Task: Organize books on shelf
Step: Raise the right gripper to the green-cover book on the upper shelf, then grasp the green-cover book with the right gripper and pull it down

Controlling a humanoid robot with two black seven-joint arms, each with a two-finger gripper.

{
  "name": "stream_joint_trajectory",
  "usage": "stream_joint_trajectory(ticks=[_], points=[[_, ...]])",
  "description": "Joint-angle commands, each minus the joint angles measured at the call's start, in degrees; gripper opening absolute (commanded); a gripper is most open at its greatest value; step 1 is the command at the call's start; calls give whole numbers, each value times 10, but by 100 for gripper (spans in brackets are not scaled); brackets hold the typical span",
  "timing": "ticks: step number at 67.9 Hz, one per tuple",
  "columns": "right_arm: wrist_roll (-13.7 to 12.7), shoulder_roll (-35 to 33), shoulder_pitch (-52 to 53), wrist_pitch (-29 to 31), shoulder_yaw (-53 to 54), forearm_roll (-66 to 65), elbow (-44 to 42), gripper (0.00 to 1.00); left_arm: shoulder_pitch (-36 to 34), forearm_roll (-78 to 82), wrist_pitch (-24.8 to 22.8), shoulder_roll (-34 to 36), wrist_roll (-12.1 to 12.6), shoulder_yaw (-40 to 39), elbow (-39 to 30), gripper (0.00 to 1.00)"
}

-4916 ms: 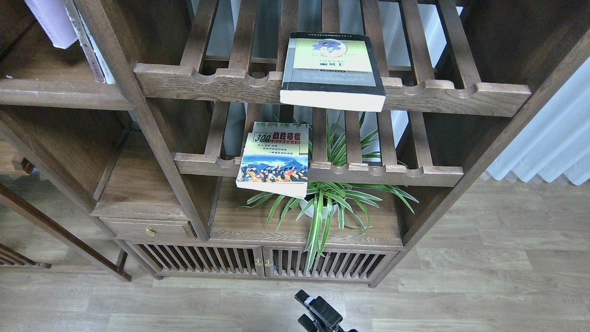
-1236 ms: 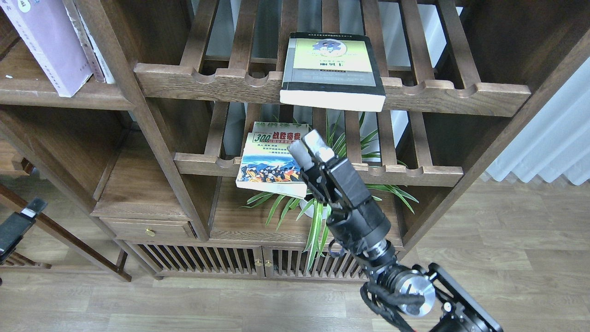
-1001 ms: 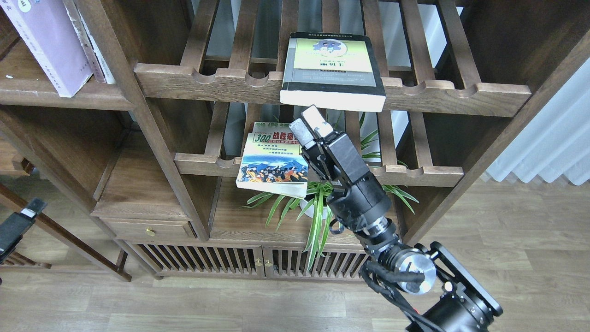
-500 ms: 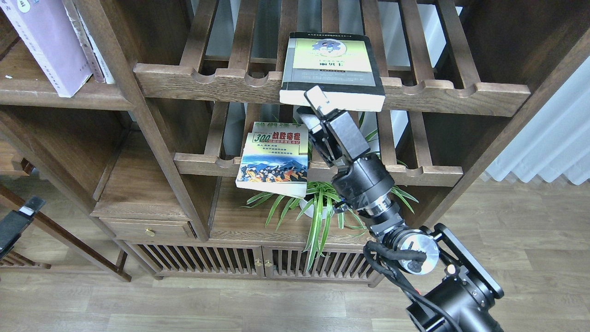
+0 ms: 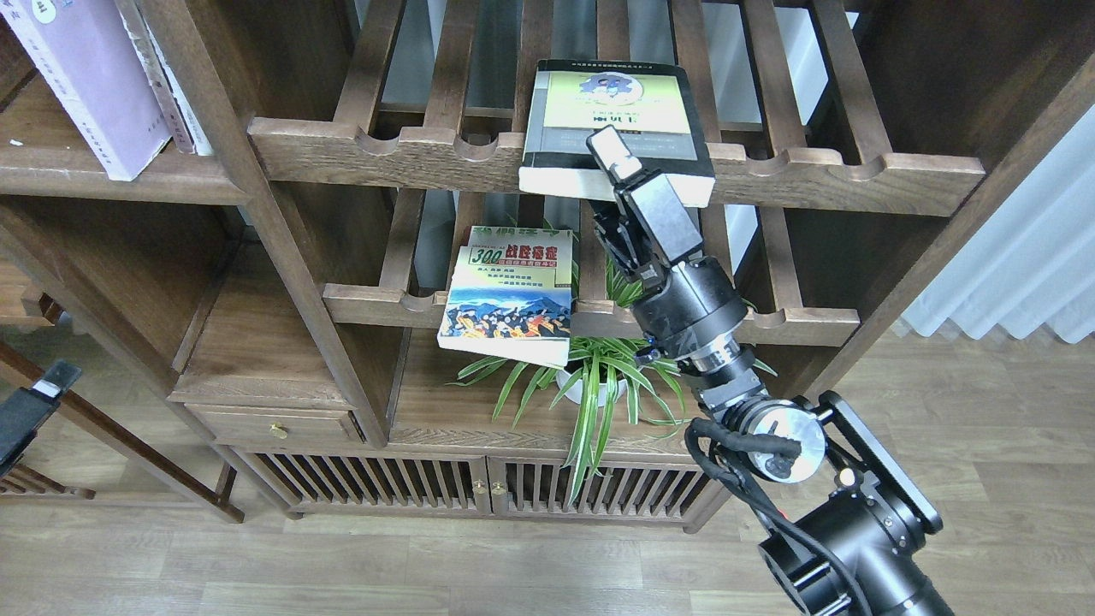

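Head view: my right gripper (image 5: 609, 175) is raised at the front edge of the upper slatted rack (image 5: 616, 167), at the thick yellow-and-grey book (image 5: 618, 128) that lies flat there with its pale page edge overhanging the scalloped rail. One pale-tipped finger (image 5: 612, 152) lies over the book's cover near its front edge; the second finger is hidden below the overhang, so the jaws stand apart on either side of the book's thickness, but I cannot tell whether they press on it. The right arm comes up from the lower right corner, passing in front of the lower slatted rack (image 5: 770, 323) and the potted plant (image 5: 599, 376). The "300" book (image 5: 511, 295) lies flat at the left end of the lower rack, its front edge hanging over the rail, clear of the arm. A second book shows only as a strip at its far edge. At the upper left, the lavender book (image 5: 90, 81) stands leaning on the solid shelf (image 5: 103, 180), touching a thinner book (image 5: 175, 94) on its right. My left gripper (image 5: 30, 411) shows only as a dark piece at the left edge, low down; I cannot tell the state of its fingers.
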Motion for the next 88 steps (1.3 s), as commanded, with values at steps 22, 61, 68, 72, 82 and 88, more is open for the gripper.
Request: stream_joint_trajectory(ticks=[22, 61, 68, 72, 82, 88], points=[[2, 0, -2, -20, 11, 0, -1, 82, -1, 0, 0, 0, -1, -2, 0, 90], [6, 0, -18, -22, 14, 0, 0, 53, -1, -1, 0, 0, -1, -3, 0, 90], [9, 0, -21, -15, 28, 3, 1, 34, -3, 0, 0, 0, -1, -3, 0, 90], [10, 0, -21, -8, 32, 9, 2, 26, -3, 0, 0, 0, -1, -3, 0, 90], [9, 0, -40, 24, 33, 32, 2, 4, -3, 0, 0, 0, -1, -3, 1, 90], [9, 0, -51, 31, 27, 33, 8, 4, -7, 0, 0, 1, -1, -3, 2, 90]])
